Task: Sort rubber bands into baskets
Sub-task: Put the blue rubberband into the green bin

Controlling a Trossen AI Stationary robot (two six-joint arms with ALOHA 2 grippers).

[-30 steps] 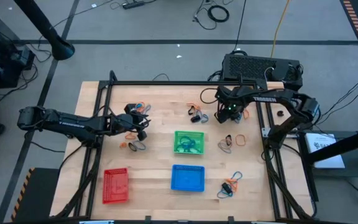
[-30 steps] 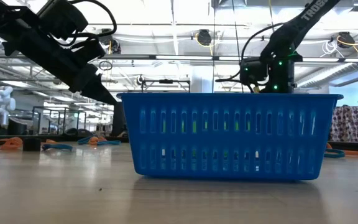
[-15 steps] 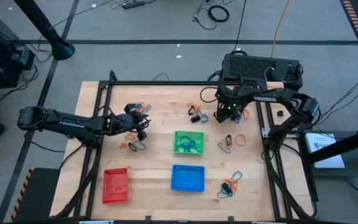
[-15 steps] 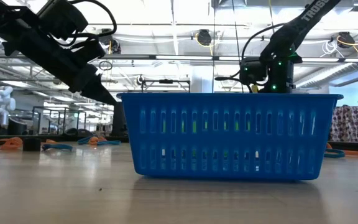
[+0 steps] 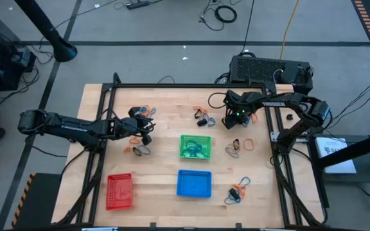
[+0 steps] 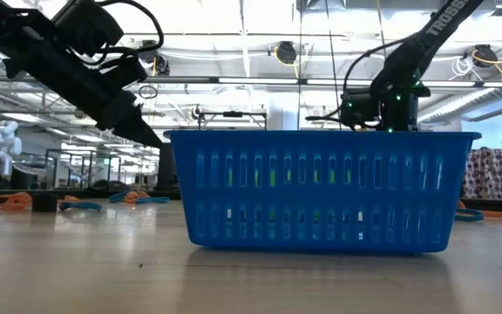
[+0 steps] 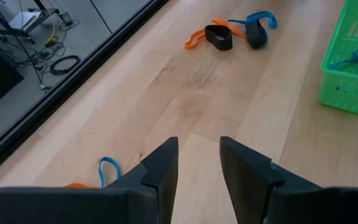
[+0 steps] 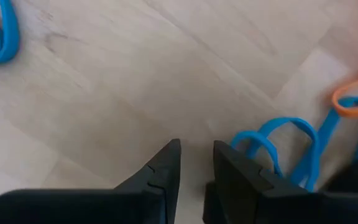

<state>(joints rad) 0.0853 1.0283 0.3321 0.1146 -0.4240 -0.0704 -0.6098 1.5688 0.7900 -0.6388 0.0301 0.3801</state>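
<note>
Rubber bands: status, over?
Left gripper open, empty, off table. Right gripper open, empty, beside blue rubber band. Green basket holds bands. Nothing blocking.

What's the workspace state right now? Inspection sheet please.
Surface: wooden table, bare between items.
Job's things: green basket holds blue bands; blue basket and red basket look empty. Loose rubber bands lie in several clusters.
Clutter: nothing seen.
Grippers: left gripper open, empty, above bare wood. Right gripper slightly apart, low over the wood beside a blue band, nothing between the fingers.
Cables: black cables on the floor beyond the table.
Surroundings: black box at the far edge.
</note>
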